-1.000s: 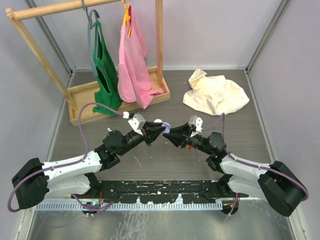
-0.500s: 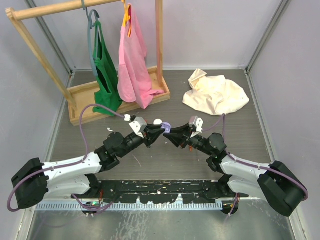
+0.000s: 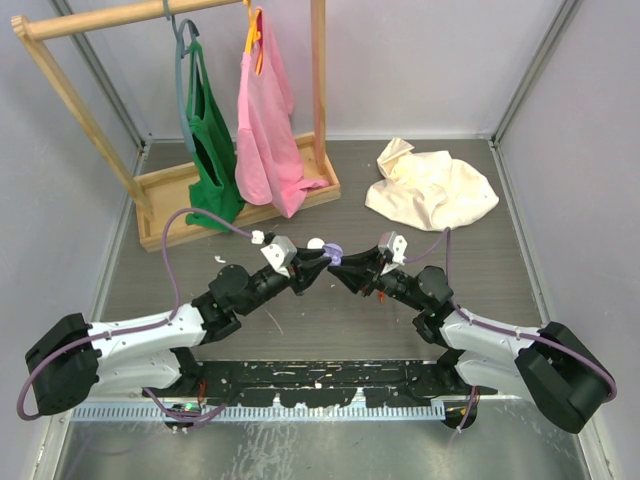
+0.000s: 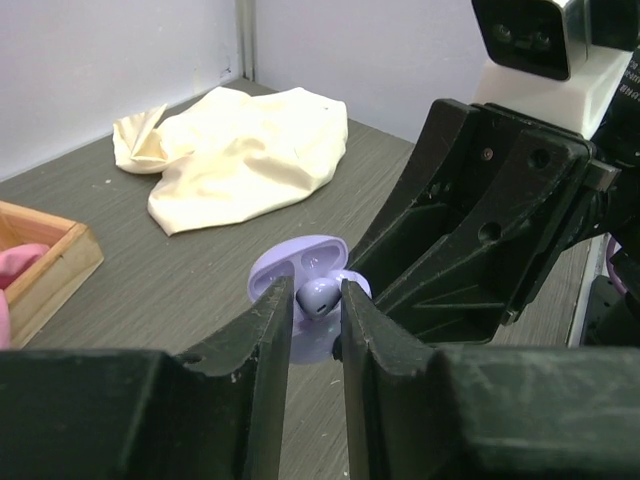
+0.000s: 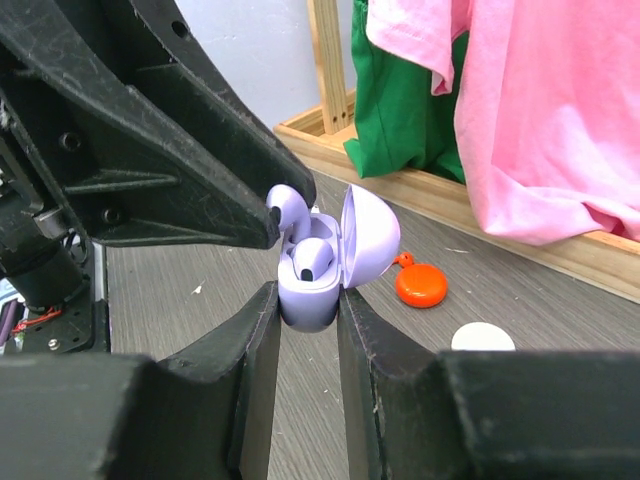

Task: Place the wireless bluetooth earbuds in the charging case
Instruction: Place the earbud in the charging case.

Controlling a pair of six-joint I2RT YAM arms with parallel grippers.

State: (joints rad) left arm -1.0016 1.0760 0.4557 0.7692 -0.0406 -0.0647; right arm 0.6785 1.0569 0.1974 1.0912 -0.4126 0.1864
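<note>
Earbuds in lilac are found at both claws, which are brought tip to tip above the table [image 3: 330, 330]. One lilac earbud [image 4: 319, 294] is pinched between the fingertips of the left claw [image 4: 318, 305], whose jaws are closed on it. It is held at the upper rim of the charging case [image 5: 308, 298], directly ahead of the left claw's tips; whether it is already seated cannot be told. A second earbud [image 5: 312, 258] is seen sitting in the case. The case, also lilac, is clamped by its lower body between the fingers of the right claw [image 5: 306, 300], and its lid [image 5: 372, 235] is swung open on the side away from the left claw.

Beyond the right claw's tips, an orange round disc [image 5: 422, 285] and a white disc [image 5: 483, 338] are laid on the table, near a wooden rack [image 5: 330, 60] from which a green garment [image 5: 400, 90] and a pink garment [image 5: 550, 110] are hung. Well beyond the left claw, a cream cloth [image 4: 240, 150] is crumpled on the table.
</note>
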